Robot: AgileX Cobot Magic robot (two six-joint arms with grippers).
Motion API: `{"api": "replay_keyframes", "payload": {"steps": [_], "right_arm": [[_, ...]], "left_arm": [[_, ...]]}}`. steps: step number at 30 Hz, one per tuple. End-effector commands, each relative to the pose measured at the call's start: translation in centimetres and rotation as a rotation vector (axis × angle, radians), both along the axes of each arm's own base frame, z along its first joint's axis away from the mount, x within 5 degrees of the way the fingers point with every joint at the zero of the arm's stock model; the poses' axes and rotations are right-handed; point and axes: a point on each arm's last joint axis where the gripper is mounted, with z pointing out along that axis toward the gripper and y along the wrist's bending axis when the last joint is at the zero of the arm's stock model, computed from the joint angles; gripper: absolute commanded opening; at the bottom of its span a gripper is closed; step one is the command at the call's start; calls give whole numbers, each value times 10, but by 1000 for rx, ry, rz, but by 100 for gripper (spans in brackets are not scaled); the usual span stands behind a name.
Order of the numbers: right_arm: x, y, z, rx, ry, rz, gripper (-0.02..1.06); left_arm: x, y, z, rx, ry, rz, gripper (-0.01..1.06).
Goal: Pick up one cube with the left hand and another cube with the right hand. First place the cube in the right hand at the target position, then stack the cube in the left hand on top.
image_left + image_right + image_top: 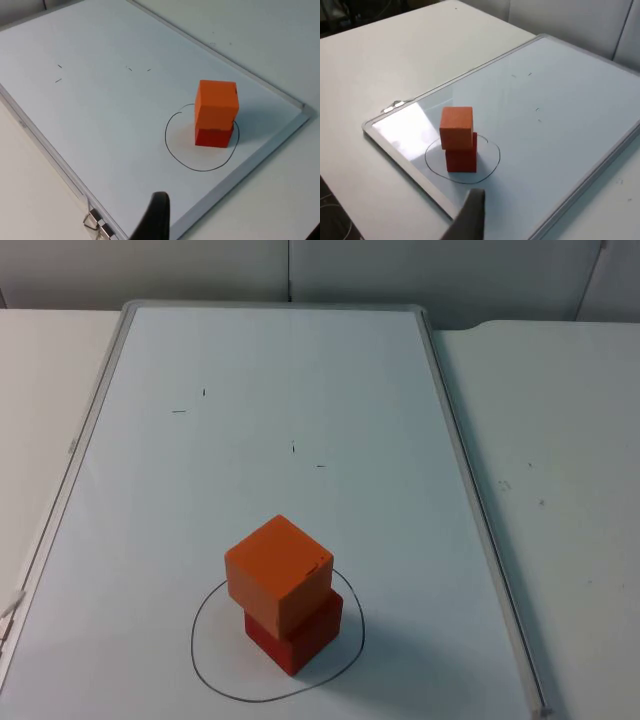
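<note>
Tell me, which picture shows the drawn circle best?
The top view: the circle loops nearly whole around the red cube under the orange cube. Both wrist views show it flatter, its far side hidden behind the cubes.

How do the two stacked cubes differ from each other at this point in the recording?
The orange cube sits on top, while the red cube rests on the whiteboard inside the drawn circle. The orange cube is lighter in colour, the red cube darker. The orange cube is turned slightly and overhangs the red cube rather than sitting flush. Both look about the same size, and no tool touches either.
</note>
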Motion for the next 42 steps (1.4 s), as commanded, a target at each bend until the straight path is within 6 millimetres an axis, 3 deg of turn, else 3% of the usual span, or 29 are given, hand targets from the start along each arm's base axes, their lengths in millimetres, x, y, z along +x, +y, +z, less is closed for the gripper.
{"api": "replay_keyframes", "payload": {"steps": [1,12,29,34,42], "right_arm": [[-3,-6,-1,19,-22,-13,86],[1,-2,-20,-44,59,-36,86],[1,-2,-24,-59,85,-40,86],[1,-2,-24,-59,85,-40,86],[1,-2,-24,-51,92,-45,86]], "left_arm": [[0,0,0,-5,-11,-18,83],[-2,-2,0,4,-19,-51,83],[-2,-2,0,8,-22,-48,83],[-2,-2,0,10,-24,-49,105],[-2,-2,0,10,-24,-49,105]]}}
